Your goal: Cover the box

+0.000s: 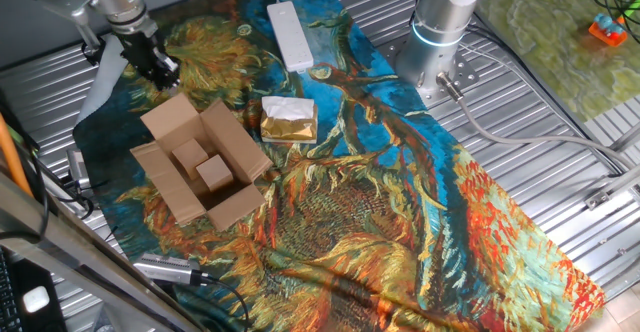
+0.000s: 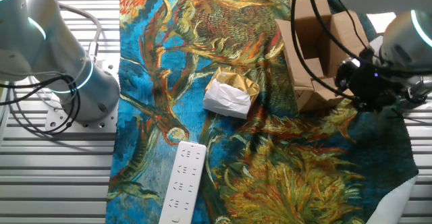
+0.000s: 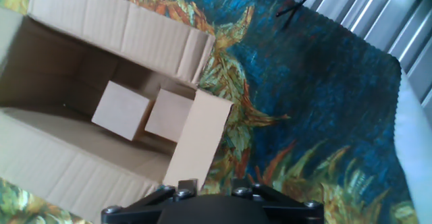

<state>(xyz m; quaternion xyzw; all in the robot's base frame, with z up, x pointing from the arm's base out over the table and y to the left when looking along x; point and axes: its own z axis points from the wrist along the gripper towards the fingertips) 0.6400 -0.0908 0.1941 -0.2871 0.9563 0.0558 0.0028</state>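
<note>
Box (image 1: 200,162) sat open on the patterned cloth (image 1: 400,202), two small cubes (image 1: 205,167) inside. Gripper (image 1: 160,69) hovered beside one flap; its spread could not be told. Gold packet (image 1: 289,120) and power strip (image 1: 289,34) lay nearby.

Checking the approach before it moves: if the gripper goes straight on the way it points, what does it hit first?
Most likely the near flap of the open box; depth is unclear, so the gripper might meet the cloth beside it instead.

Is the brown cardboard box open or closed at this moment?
Open. The box has its flaps spread outward, and two small cardboard cubes are visible inside it in the hand view.
</note>
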